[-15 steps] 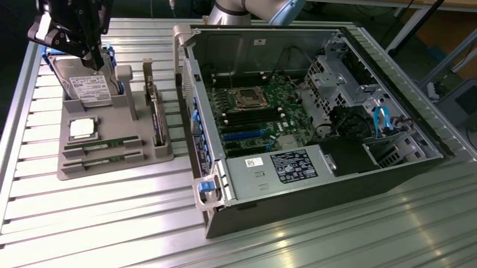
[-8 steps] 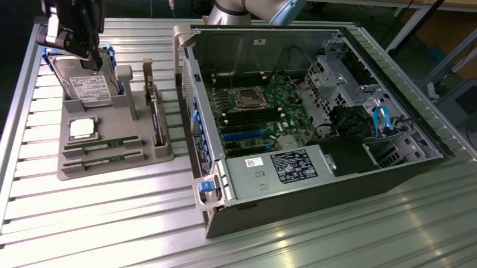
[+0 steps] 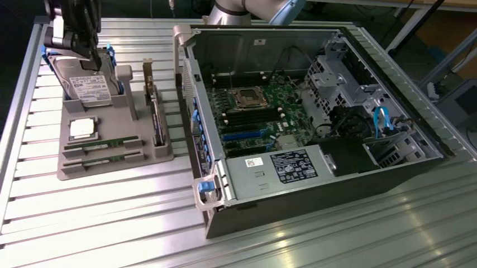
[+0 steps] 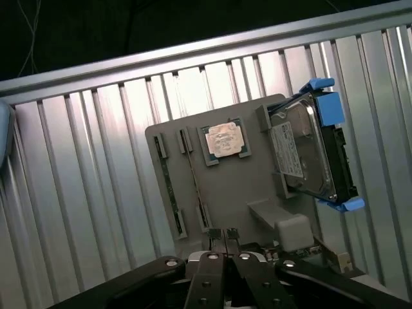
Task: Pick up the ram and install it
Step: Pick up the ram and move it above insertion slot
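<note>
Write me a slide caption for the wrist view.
Shut gripper near a gray tray holding two ram sticks, a processor and a hard drive.

Arm (image 3: 232, 12) is showing as smooth silver-grey tubing, with a pale blue-grey joint cap (image 3: 287, 10) beside it. Gripper (image 4: 224, 233) is reading matte black throughout: two slim flat fingers (image 4: 215, 246) and angular linkage bars (image 4: 129, 283), with round silver screw heads (image 4: 166, 262) catching the light.
</note>
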{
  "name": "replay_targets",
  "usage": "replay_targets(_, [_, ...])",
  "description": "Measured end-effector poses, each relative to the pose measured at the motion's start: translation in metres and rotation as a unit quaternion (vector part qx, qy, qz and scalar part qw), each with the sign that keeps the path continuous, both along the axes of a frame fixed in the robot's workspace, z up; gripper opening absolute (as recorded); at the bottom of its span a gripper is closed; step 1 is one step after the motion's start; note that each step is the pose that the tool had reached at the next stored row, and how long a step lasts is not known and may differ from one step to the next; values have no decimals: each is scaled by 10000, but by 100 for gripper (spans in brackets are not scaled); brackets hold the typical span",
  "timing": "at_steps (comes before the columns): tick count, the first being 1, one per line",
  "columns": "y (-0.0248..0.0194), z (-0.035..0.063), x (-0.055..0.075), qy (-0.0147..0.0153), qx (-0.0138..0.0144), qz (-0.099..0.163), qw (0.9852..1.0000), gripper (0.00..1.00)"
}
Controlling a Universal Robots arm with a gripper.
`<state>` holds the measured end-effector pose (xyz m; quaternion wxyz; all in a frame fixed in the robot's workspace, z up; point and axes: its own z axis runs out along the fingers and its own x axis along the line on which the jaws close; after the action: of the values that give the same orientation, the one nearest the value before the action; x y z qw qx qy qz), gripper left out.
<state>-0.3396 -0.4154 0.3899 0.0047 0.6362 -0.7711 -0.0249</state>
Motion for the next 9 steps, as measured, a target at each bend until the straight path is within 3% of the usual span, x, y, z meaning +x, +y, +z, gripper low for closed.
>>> replay_targets(9, [0, 0, 0, 0, 0, 590, 9983, 10])
